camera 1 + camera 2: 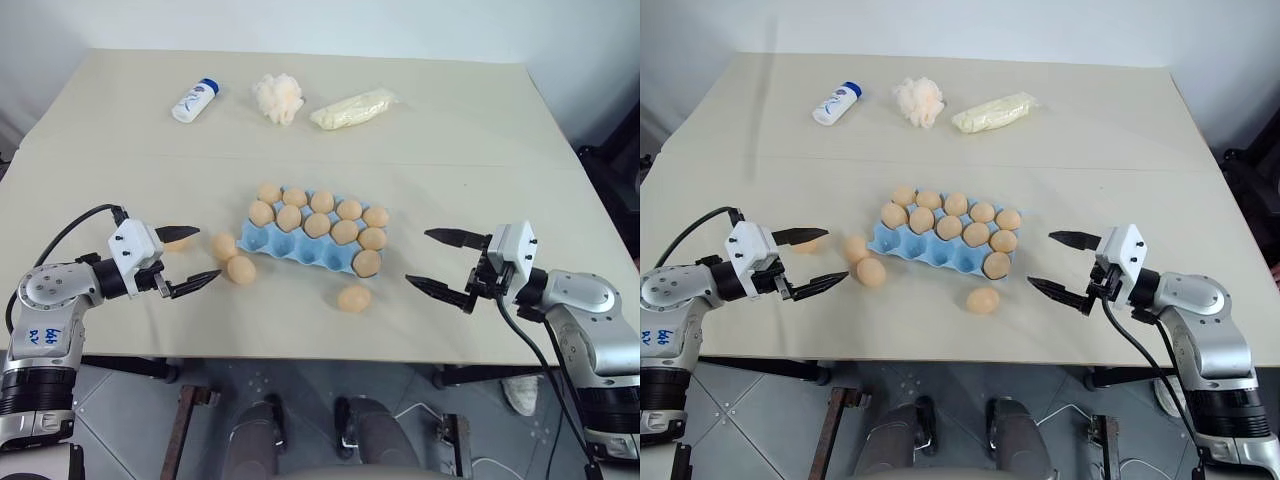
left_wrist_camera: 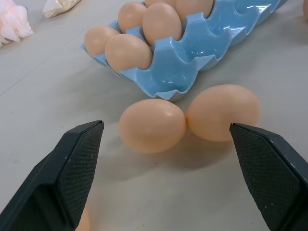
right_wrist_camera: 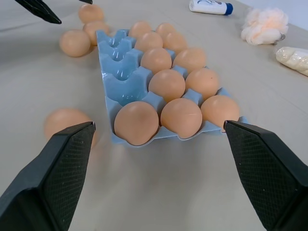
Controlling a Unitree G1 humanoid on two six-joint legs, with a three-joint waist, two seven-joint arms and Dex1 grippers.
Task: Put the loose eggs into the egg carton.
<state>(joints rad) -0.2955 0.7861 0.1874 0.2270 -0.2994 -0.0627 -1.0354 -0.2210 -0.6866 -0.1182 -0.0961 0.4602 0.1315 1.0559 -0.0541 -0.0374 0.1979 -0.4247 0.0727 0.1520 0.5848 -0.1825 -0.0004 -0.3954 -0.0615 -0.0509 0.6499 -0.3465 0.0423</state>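
Near edge, my grippers: both hang over the near part of the table point(image 1: 480, 110), nothing in either.
Left gripper point(image 1: 187, 258): my fingers stand spread wide and empty, pointing inward at the two loose eggs by the carton's left end; one more egg point(image 1: 176, 243) sits just behind my far fingertip.
Right gripper point(image 1: 432, 260): my fingers stand spread wide and empty too, pointing in toward the carton's right end, well apart from it.
Egg carton point(image 1: 300, 252): light blue tray at the table's middle, lying flat and slightly askew. Its two far rows hold eggs; the near row is bare but for one egg point(image 1: 367, 263) in the right-end cup.
Pair of loose eggs: one point(image 1: 224, 246) and another point(image 1: 241, 269) touch each other on the table just beside the carton's left near corner.
Single loose egg point(image 1: 354, 298): on the table just near of the carton's right end.
Far side, left to right: white bottle with blue cap point(image 1: 195, 101) lying down, fluffy cream puff point(image 1: 279, 97), pale yellow wrapped packet point(image 1: 353, 108).
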